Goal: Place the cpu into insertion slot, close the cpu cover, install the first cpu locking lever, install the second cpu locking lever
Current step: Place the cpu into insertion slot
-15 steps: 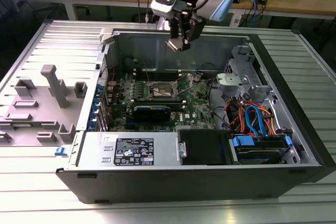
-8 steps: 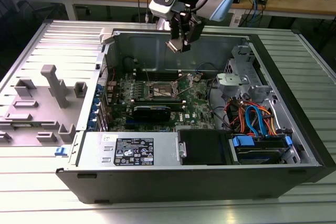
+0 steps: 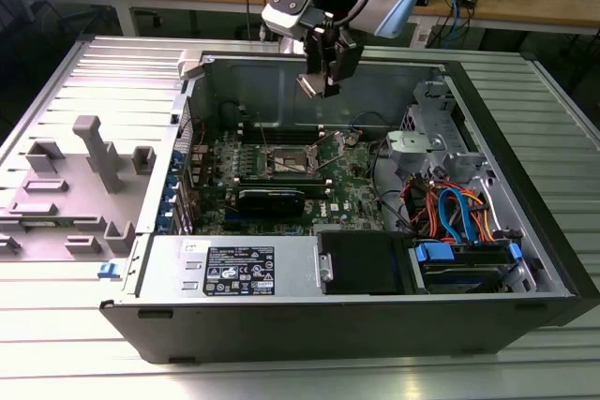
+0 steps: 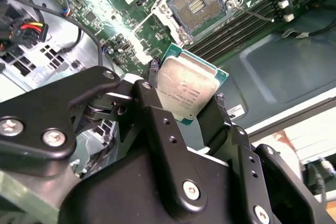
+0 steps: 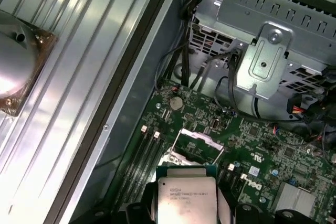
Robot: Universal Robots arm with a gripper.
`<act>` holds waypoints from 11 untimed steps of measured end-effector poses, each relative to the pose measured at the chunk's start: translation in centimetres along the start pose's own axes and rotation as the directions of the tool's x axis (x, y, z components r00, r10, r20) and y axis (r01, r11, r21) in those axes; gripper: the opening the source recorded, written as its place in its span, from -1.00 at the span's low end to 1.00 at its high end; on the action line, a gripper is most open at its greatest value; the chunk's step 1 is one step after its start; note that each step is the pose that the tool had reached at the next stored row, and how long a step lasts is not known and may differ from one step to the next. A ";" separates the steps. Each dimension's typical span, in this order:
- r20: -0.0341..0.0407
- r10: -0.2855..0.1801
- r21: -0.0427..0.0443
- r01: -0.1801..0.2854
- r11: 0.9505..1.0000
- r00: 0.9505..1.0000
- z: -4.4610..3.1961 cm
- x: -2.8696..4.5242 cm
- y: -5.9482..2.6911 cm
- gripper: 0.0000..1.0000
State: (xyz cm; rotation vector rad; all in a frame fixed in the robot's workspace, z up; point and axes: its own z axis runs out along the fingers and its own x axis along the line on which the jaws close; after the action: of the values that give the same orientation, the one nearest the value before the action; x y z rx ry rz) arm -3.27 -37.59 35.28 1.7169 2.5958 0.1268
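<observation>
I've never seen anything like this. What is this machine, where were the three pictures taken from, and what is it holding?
It is a robot arm with a two-fingered gripper at its end. The exterior view comes from a camera standing apart: it shows the arm hanging over an open computer case that lies on a ribbed metal table. The two wrist views come from cameras riding on the arm, looking down past the gripper. The gripper is shut on the cpu, a small square chip with a silver top, held by its edges above the green circuit board. The socket on the board is open and holds no chip.
</observation>
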 end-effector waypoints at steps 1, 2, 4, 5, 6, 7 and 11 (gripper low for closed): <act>0.001 0.013 0.000 -0.013 1.000 1.000 0.04 0.00 0.00 0.09; 0.002 0.027 -0.001 -0.027 1.000 1.000 0.07 0.00 -0.01 0.09; 0.004 0.052 -0.001 -0.052 0.999 0.999 0.12 0.00 -0.01 0.09; 0.005 0.066 -0.002 -0.066 0.998 0.998 0.15 -0.01 -0.01 0.09; 0.007 0.081 -0.002 -0.081 0.997 0.997 0.18 -0.01 -0.02 0.09; 0.008 0.093 -0.002 -0.093 0.996 0.996 0.21 -0.01 -0.02 0.09; 0.013 0.159 -0.004 -0.158 0.987 0.987 0.32 -0.01 -0.03 0.09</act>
State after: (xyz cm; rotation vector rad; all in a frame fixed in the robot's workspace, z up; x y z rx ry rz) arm -3.27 -37.59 34.96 1.9150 2.4460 0.1226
